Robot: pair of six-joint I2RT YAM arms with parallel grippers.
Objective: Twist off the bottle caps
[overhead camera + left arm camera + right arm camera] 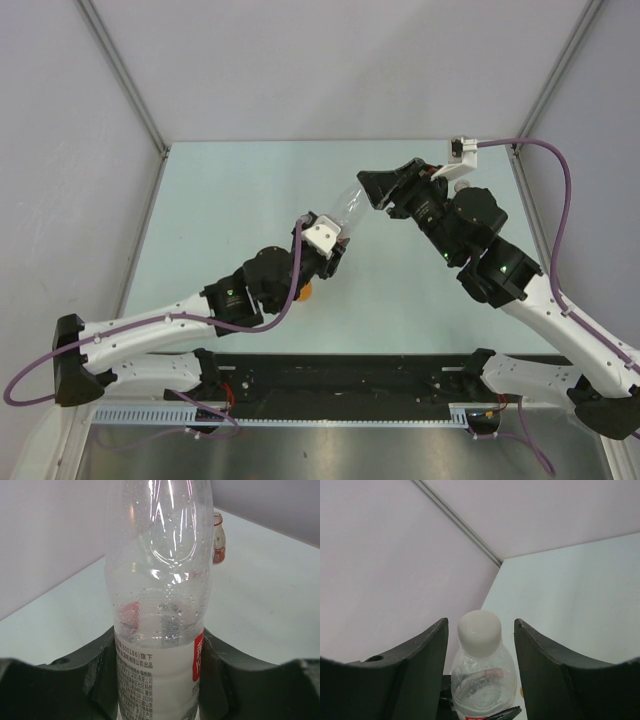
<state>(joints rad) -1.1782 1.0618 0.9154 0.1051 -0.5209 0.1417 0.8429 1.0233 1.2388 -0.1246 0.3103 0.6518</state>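
Presently, clear droplet-beaded plastic bottle (160,580), pale printed label, base cut off, clamped by left gripper (157,650), domed matte white cap (479,632) untouched between parted jaws of right gripper (480,624).

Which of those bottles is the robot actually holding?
The large clear bottle with the white cap, clamped in the left gripper; the small red-labelled bottle stands alone on the table behind.

In the top view the desk (220,200) is free at upper left and lower centre. The clear bottle (348,212) between left tool (335,238) and right tool (378,190) blocks the middle. Narrow gaps flank its white cap (479,630).
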